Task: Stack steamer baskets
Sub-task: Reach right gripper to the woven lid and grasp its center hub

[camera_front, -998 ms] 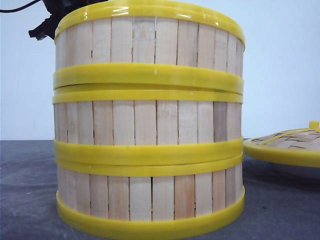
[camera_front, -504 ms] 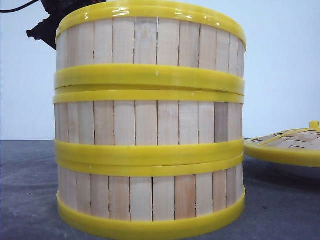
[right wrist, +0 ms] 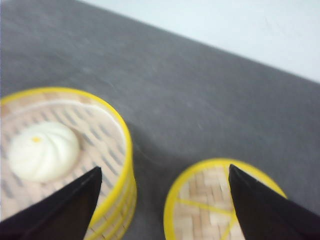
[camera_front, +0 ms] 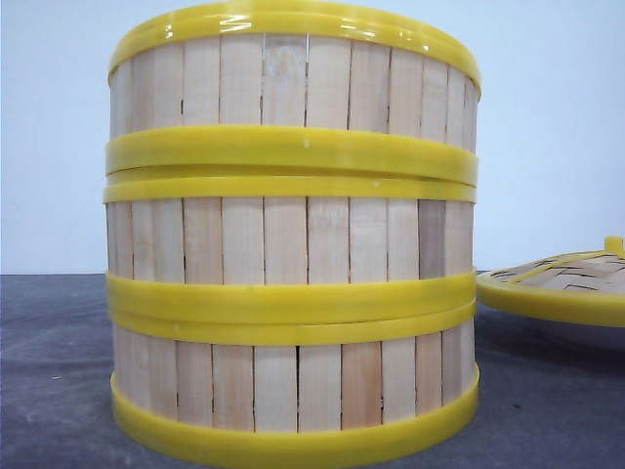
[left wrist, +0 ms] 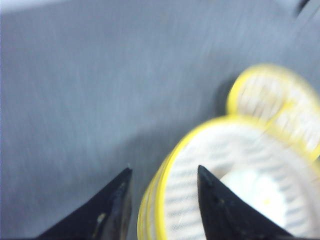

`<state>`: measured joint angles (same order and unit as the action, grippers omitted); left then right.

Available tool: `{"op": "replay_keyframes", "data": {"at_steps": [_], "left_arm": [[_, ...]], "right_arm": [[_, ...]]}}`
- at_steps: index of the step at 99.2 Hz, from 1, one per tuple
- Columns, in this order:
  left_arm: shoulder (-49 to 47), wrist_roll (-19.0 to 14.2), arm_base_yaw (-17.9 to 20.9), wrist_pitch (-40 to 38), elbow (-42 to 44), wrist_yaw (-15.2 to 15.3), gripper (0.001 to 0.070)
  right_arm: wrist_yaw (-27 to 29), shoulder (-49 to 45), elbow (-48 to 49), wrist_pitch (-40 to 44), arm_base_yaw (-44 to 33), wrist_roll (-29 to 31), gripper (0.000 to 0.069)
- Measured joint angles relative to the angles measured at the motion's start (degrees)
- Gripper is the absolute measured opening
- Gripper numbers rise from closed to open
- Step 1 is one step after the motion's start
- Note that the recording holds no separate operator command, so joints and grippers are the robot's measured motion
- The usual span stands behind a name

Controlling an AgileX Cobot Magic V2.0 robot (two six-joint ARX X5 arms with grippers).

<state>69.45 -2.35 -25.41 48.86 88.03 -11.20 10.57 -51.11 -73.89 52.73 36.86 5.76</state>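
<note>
**Three baskets stacked, both arms clear**

Front view: baskets (camera_front: 293,244) stand three high at desk (camera_front: 49,371) centre, rims flush, axis upright, no visible lean. Lid (camera_front: 557,288) sits at 3 o'clock of the stack, apart from it, on something pale I can't make out. No arm shows in the front view.

Left gripper (left wrist: 162,182): jaws released, nothing between them; top basket rim lies just under and partly between the tips, blurred. A bun (left wrist: 260,192) sits inside the top basket.

Right gripper (right wrist: 162,172): jaws spread wide, empty, above the gap between stack and lid; stack toward 9 o'clock of it, lid toward 3.

Judgement: stacking looks done. If the lid goes on next, the right arm is nearer it; the stack's open top is the target.
</note>
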Motion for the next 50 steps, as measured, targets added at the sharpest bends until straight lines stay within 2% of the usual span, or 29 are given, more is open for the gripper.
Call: {"op": "replay_keyframes", "data": {"at_steps": [11,30,50], "left_arm": [[-6.47,0.0,0.0,-1.77,0.0,2.45,0.0236],[-14.64,0.31,0.0,-0.24,0.0,6.58,0.0236],[-20.41,1.53,0.0,1.05,-3.74,7.04,0.0236]], "right_arm": [[-0.02,-2.03,0.0,1.95,-2.91,0.87,0.0499],[-0.98,-6.27,0.0,5.35,-9.86,2.01,0.0499],[-6.49,-11.28,0.39,6.25,-18.53,2.03,0.0499]]}}
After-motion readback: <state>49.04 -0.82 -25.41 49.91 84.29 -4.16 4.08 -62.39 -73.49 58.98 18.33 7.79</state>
